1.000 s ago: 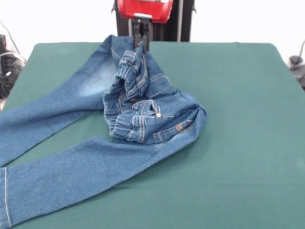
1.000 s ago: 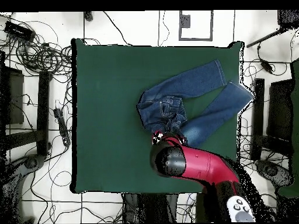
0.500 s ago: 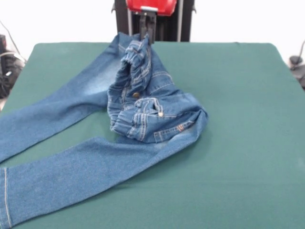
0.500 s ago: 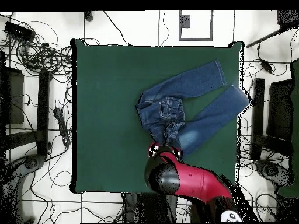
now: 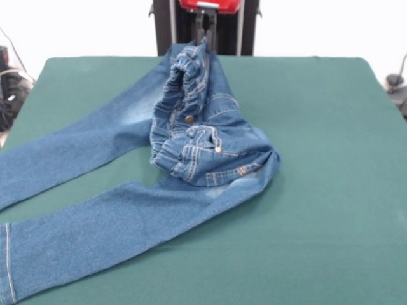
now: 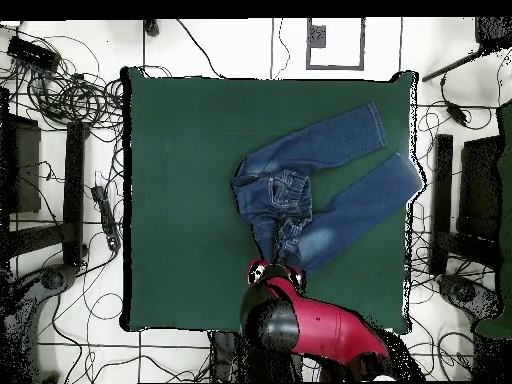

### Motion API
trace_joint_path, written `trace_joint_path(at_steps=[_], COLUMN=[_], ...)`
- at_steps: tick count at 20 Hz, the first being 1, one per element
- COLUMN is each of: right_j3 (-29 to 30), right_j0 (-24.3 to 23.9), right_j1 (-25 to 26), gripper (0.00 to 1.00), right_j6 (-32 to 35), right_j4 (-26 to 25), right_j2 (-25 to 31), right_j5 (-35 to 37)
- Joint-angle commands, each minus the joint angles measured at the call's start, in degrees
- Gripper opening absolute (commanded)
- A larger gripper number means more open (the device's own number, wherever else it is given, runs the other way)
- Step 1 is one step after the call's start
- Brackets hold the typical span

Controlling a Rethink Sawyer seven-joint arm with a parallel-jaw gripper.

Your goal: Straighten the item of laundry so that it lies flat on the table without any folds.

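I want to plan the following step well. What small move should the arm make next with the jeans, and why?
Probably keep drawing the claw toward the robot's side of the table. It grips the waistband of the jeans, and the top part is still bunched and folded over, so more pull there should open the fold.

faded denim jeans [image 5: 127,190], matt felt table [image 5: 331,190]

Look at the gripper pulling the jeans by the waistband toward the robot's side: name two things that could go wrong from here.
The gripper pinches only a small bit of the waistband of the jeans, so the denim may slip free. One leg trails off the table edge, so its weight could drag the jeans sideways.
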Motion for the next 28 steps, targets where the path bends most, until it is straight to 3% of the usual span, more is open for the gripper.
trace_joint_path(at_steps=[1, 7, 18, 19, 23, 28], right_j3=[9.4, 12.1, 14.4, 14.8, 15.6, 15.7], right_j0=[3.9, 5.3, 8.7, 8.6, 9.5, 5.5], right_j1=[5.1, 9.9, 14.4, 14.6, 11.9, 4.8], gripper=[0.00, 0.00, 0.00, 1.00, 1.00, 1.00], right_j6=[12.5, 12.6, 15.6, 15.9, 15.7, 12.7], right_j4=[-3.0, -5.4, -2.1, -1.7, 0.6, 0.6], right_j2=[-1.1, -2.7, -3.2, -3.0, -3.0, 0.0], right_j5=[-10.7, -19.0, -27.0, -27.9, -24.3, -15.2])
